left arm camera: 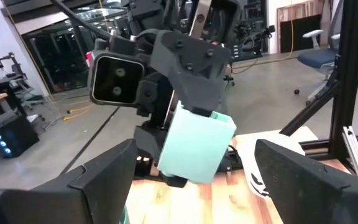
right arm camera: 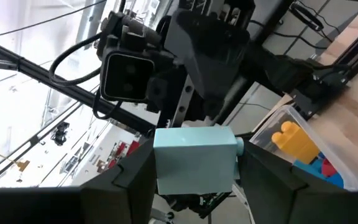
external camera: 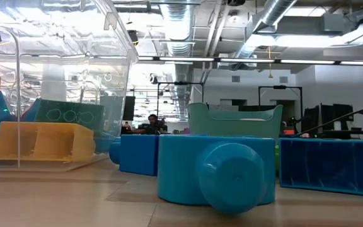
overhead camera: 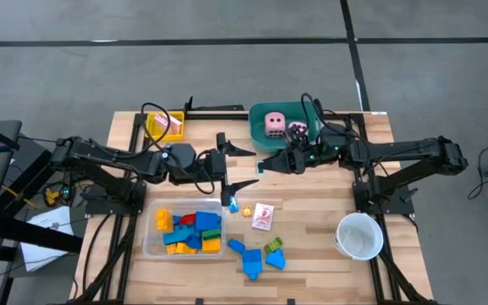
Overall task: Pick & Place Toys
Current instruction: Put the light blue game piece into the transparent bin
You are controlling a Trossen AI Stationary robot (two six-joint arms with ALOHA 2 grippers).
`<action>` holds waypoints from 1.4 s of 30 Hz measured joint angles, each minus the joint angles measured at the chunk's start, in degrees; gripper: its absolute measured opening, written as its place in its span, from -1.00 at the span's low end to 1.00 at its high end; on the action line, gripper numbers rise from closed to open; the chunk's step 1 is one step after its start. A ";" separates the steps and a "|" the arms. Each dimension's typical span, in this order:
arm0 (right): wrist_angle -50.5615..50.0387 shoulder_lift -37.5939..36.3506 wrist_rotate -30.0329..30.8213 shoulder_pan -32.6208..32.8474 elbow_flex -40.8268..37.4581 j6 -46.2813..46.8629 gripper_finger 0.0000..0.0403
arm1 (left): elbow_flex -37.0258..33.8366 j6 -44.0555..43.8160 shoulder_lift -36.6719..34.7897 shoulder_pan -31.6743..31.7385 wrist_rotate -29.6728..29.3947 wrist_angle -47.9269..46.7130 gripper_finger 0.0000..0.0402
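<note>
Right end effector (overhead camera: 263,165) on teal block (right arm camera: 194,160); no legible writing.

The high view hangs above the table (overhead camera: 312,212) and looks straight down, taking in both arms and the floor around. The low view sits at table-top height, close behind a blue block (external camera: 216,170), facing level across the boards into the room. Each wrist view looks out past its own fingers at the other arm's wrist, from near — both share a pale teal block (left arm camera: 196,144) between them. High and low views share the clear tray (overhead camera: 151,246) and the teal tub (external camera: 234,120)
</note>
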 joint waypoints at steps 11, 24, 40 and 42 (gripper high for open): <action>1.16 2.48 -0.28 -0.63 -0.10 -0.16 -0.06 | 0.00 0.15 5.03 -0.03 -0.54 5.78 0.59; 4.21 3.72 -0.63 -0.59 0.04 1.09 -0.06 | 0.02 0.24 4.41 -0.37 -2.26 6.33 -0.10; 4.28 3.80 -1.60 -0.76 0.02 1.01 0.16 | 0.02 -1.94 4.07 -0.33 -2.45 4.98 -0.34; 4.38 3.79 -1.58 -0.76 0.02 0.10 0.24 | 0.02 -2.49 4.00 -0.34 -2.54 4.73 -0.34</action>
